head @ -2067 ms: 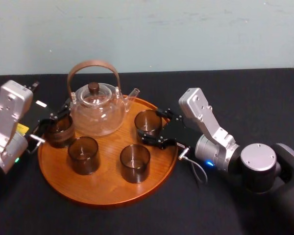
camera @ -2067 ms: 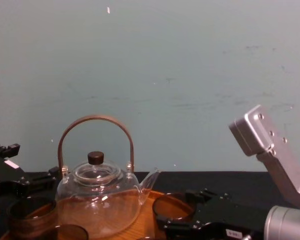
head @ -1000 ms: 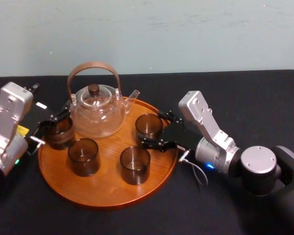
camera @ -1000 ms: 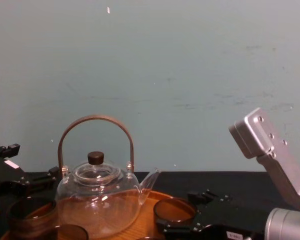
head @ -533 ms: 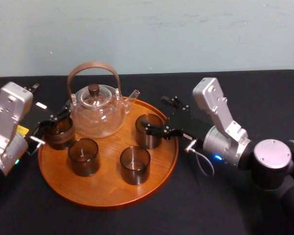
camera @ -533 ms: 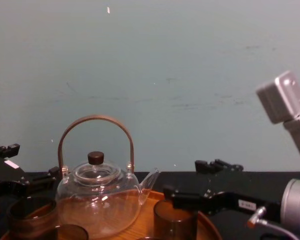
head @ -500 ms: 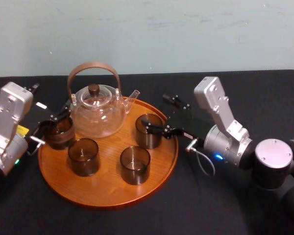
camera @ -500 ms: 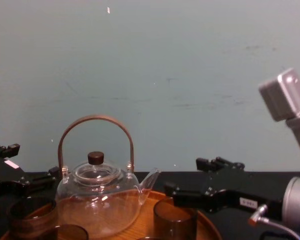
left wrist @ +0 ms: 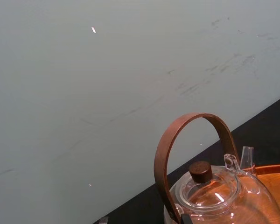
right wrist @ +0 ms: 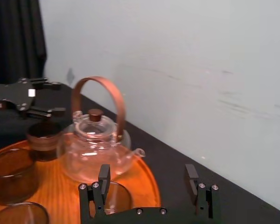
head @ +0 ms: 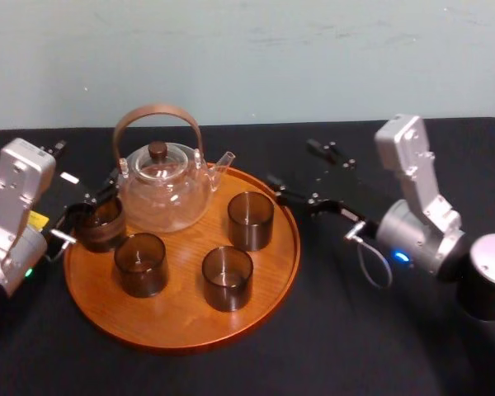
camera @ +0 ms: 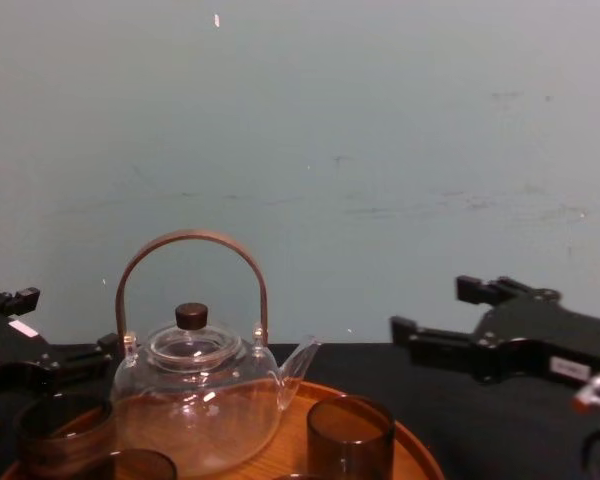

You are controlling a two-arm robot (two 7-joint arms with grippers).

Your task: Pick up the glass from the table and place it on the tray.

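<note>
The round orange-brown tray (head: 181, 318) carries several dark glasses. One glass (head: 250, 220) stands upright on the tray's right side, free of any gripper; it also shows in the chest view (camera: 350, 436). My right gripper (head: 293, 163) hovers open and empty just beyond the tray's right rim, raised above the table, and appears in the chest view too (camera: 430, 308). In the right wrist view its two fingers (right wrist: 104, 173) spread wide above that glass (right wrist: 115, 197). My left gripper (head: 76, 219) hovers open above and behind the leftmost glass (head: 101, 224) at the tray's left rim.
A clear glass teapot (head: 161, 186) with a brown arched handle stands at the back of the tray. Two more glasses (head: 140, 263) (head: 227, 278) stand at the tray's front. Black cloth covers the table (head: 379, 346), with open room to the right and front.
The right gripper has pulled off the glass on the tray's right side, risen and drawn back to the right. That glass stays on the tray. The left arm has not moved.
</note>
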